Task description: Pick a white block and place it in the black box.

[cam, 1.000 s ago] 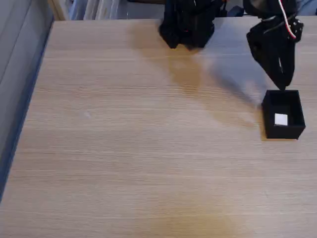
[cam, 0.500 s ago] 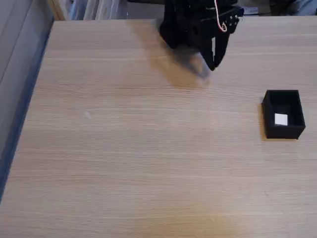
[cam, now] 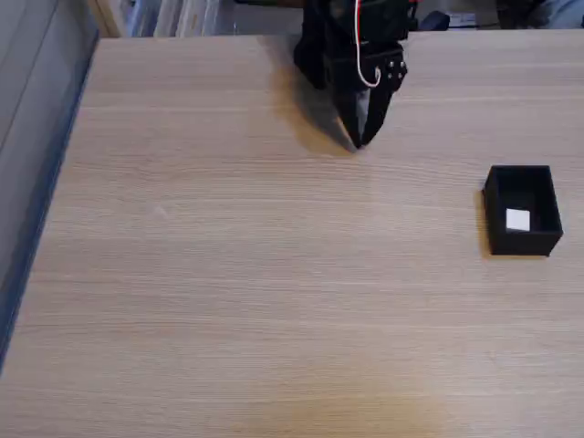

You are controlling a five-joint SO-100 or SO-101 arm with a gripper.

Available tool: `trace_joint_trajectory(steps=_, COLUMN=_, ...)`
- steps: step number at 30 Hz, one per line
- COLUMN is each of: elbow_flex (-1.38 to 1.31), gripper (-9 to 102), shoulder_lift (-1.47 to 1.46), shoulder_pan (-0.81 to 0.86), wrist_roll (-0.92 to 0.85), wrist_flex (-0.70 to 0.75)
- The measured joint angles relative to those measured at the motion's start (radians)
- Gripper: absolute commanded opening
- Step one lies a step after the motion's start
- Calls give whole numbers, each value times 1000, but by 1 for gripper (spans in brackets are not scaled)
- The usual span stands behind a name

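White block resting inside the black box, on its floor, box open-topped on the tabletop. Gripper well apart from the box, up and to its left in the fixed view, pointing down at the wood near the arm base. Jaws together, nothing held.
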Motion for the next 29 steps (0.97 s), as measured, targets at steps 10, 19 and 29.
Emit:
trace_joint_trajectory(steps=10, elbow_flex=23, gripper=0, shoulder_lift=3, shoulder_pan=87, wrist_roll=46, wrist_flex=5)
trace_joint_trajectory(steps=19, elbow_flex=23, gripper=2, shoulder_lift=3, shoulder_pan=84, wrist_roll=55, wrist_flex=6)
trace_joint_trajectory(steps=29, elbow_flex=23, gripper=4, shoulder_lift=6, shoulder_pan=84, wrist_roll=55, wrist_flex=6)
